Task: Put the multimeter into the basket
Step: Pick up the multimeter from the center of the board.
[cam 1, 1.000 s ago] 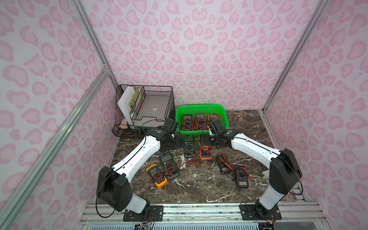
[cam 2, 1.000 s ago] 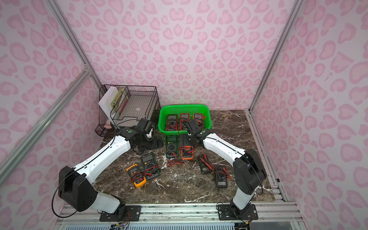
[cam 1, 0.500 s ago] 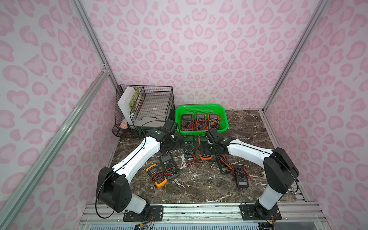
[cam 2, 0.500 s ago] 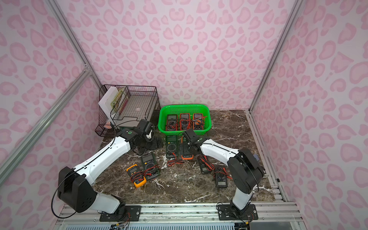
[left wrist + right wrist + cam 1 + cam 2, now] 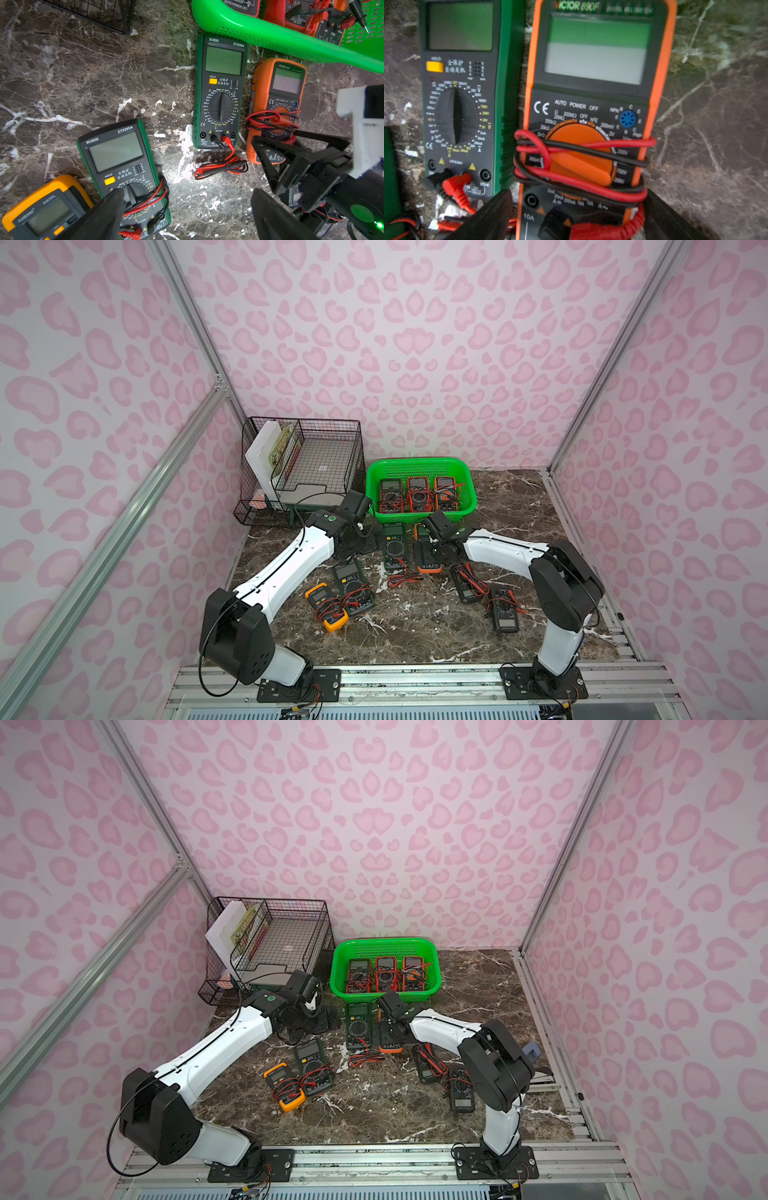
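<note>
An orange multimeter (image 5: 429, 569) (image 5: 591, 93), its red and black leads wound round it, lies on the marble table just in front of the green basket (image 5: 419, 462) (image 5: 384, 942). My right gripper (image 5: 430, 551) (image 5: 577, 218) is open and low over the multimeter's socket end, one finger on each side of it. Whether the fingers touch its sides I cannot tell. My left gripper (image 5: 363, 538) (image 5: 187, 216) hovers open over bare table to the left, holding nothing. The basket holds three multimeters (image 5: 417, 493).
A green multimeter (image 5: 395, 545) (image 5: 220, 93) lies right beside the orange one. Another green multimeter (image 5: 353, 587) and a yellow one (image 5: 326, 605) lie front left, two small black ones (image 5: 465, 585) front right. A black wire rack (image 5: 307, 464) stands back left.
My right gripper has come back from the basket's front edge and dropped down over the orange multimeter. The left arm has barely moved.
</note>
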Robot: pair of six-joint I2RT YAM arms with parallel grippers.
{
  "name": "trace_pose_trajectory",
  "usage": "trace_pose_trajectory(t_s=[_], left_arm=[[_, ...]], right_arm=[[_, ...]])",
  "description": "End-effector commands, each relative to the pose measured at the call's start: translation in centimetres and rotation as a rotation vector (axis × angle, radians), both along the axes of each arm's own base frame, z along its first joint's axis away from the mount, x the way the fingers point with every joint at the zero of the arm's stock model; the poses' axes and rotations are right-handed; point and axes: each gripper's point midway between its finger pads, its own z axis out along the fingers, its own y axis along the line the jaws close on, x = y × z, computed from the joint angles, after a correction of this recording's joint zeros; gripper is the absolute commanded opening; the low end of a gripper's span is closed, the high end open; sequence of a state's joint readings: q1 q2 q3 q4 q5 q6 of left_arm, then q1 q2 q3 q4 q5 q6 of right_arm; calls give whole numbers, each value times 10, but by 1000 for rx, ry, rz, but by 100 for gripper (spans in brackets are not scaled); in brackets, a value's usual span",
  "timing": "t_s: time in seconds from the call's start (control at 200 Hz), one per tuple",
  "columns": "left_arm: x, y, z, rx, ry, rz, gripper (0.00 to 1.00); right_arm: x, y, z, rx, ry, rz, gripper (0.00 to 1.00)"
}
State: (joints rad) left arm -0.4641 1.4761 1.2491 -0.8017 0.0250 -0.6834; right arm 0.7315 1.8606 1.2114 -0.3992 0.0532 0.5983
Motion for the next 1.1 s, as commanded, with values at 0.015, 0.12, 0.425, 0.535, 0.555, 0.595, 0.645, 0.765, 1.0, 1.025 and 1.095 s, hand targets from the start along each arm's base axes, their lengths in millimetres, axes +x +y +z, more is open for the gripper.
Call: trace_pose_trajectory(t_s=[0.015,0.12,0.425,0.535,0.555,0.595,0.645,0.765,1.0,1.025,1.095], left_arm=[[1,0,2,-6,-5,8,99],[2,-1,2,-9,-6,10,99],[6,-4,3,-16,-4,7,99],[7,-5,2,-15,-4,7,99],[7,-5,3,-16,-5,7,99],[7,-6,3,-19,-4,5,99],[8,-6,3,-21,-3,5,99],[9,-8,6,-29,-7,3,99],[14,-13,13,-52,-16,2,99],[15,-14,13,-52,-17,2,99],[16,-16,16,-61,-19,-1,99]], right_arm=[[4,-2,-4,-26,-7,0,99],[5,-3,-10,-42,-2,2,99],[4,-9,-25,-69,20,12,86],[0,-10,-23,-62,20,18,74],[-1,-11,-22,-60,21,18,72],[-3,-11,-20,-52,20,19,67],[-5,-12,-17,-42,18,21,63],[-12,-14,-7,-18,13,23,58],[-21,-16,16,27,-18,18,53],[-22,-16,19,33,-21,18,53],[-24,-14,25,45,-27,20,53]])
